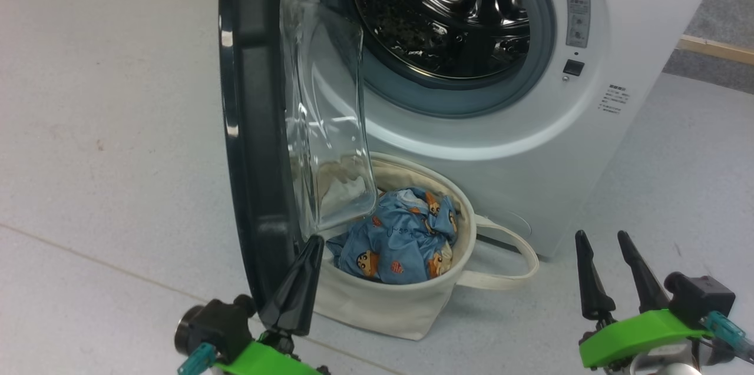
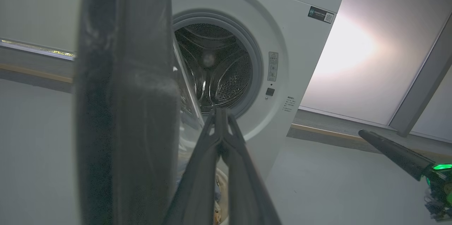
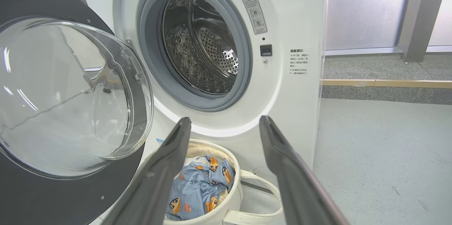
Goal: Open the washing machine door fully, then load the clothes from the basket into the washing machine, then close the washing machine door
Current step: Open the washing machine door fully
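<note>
Obs: left tool [image 1: 312, 248], pinched together, is sitting by washing machine door [image 1: 253, 128]; right tool [image 1: 604, 239] is hovering apart. Risk: slipping off glossy rim.

white washing machine [image 1: 518, 145] w/ grey ring, steel drum; door [image 1: 250, 128] rim glossy black; cream basket [image 1: 389, 304]; clothes [image 1: 394, 242] lt-blue w/ orange-brown cartoon print; pale grey floor [image 1: 88, 128].

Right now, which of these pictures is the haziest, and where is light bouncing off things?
Left wrist view is haziest: the washing machine door, close to the lens, is a dark smear, and a bright glare patch washes out the wall. Head view: sharp, with small highlights on the door's black rim and streaky reflections in its glass bowl. Right wrist view: crisp, with the same bowl streaked by reflections.
</note>
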Available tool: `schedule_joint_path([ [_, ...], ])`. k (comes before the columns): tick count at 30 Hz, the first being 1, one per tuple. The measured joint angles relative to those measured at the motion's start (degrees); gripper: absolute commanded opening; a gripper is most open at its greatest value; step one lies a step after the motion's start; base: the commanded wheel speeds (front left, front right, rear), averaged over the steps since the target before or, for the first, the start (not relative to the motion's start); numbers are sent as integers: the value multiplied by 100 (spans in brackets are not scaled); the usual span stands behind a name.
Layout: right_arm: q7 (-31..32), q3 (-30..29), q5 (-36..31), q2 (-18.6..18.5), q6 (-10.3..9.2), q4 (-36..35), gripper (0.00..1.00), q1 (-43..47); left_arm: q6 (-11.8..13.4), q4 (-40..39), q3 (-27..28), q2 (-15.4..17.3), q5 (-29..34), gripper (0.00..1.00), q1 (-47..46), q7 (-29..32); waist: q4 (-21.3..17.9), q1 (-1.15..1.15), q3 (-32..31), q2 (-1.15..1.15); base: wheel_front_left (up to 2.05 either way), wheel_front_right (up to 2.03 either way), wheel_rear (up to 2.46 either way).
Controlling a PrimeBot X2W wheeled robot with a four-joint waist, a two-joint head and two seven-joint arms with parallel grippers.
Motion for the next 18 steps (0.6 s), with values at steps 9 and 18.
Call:
schedule_joint_path([
  [9, 0, 7, 0, 0, 0, 23, 100, 2, 400, 1088, 224, -12, -166, 0, -324, 13, -61, 0, -1, 0, 0, 0, 0],
  [18, 0, 3, -1, 12, 0, 8, 100, 5, 683, 1176, 910, 272, -242, 0, -365, 11, -47, 0, -2, 0, 0, 0, 0],
])
